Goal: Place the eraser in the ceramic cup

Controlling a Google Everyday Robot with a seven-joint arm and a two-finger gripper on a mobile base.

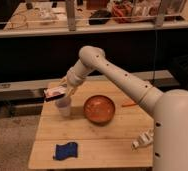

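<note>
My claw [62, 92] hangs over the far left corner of the worktop [102, 140], clamped on the eraser [53, 93], which is in the air and touching nothing else. The eraser lies roughly level, its long axis running sideways out of the claw toward the left edge of the view. The ceramic cup [64, 107] stands upright just beneath, its mouth more under the claw than under the eraser's free end. That offset is what I judge the drop turns on. Let go as it lies and the eraser could catch the near rim, so I'd nudge it toward the orange bowl [99, 109] or tip it end-down first.
</note>
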